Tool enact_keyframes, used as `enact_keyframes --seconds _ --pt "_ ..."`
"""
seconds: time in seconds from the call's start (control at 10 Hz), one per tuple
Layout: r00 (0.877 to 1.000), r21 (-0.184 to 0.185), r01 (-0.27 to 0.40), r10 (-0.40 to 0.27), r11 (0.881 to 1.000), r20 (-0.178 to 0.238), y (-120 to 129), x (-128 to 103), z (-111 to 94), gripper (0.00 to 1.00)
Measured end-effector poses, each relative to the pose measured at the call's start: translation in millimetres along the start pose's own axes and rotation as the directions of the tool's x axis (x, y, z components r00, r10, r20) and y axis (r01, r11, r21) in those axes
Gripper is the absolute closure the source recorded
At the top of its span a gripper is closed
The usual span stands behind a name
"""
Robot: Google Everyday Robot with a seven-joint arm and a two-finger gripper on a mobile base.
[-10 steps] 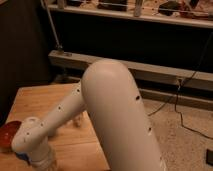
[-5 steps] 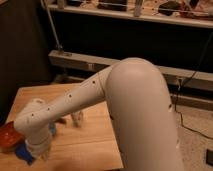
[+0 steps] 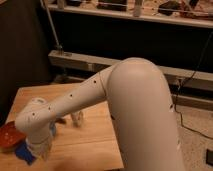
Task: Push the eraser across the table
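The table [image 3: 95, 142] is a small top of light wooden planks at lower left. My white arm reaches across it from the right, and its wrist ends low at the front left corner. The gripper [image 3: 41, 151] sits there, pointing down at the tabletop, right beside a flat blue shape [image 3: 24, 153]. The eraser does not show; the arm covers much of the tabletop. A small dark bit [image 3: 62, 120] peeks out behind the forearm, and I cannot tell what it is.
A red-brown bowl [image 3: 9, 138] stands at the table's left edge, close to the wrist. A small pale object [image 3: 77, 119] stands mid-table behind the forearm. A dark shelf unit with a metal rail [image 3: 90, 62] runs behind the table. Cables lie on the floor at right.
The arm's big elbow has swung to the right and the forearm now lies higher and flatter over the table. The wrist has stayed near the front left corner.
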Motion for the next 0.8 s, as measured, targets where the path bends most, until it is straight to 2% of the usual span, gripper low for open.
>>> enact_keyframes --seconds 0.3,0.4,0.8 --pt "1.000 -0.001 0.000 0.000 1.000 -0.001 0.0 0.2 0.4 0.25" --pt "1.000 -0.001 0.000 0.000 1.000 -0.001 -0.2 0.3 0.5 0.20" --pt "1.000 -0.001 -0.001 0.001 1.000 -0.001 -0.2 0.4 0.6 0.20"
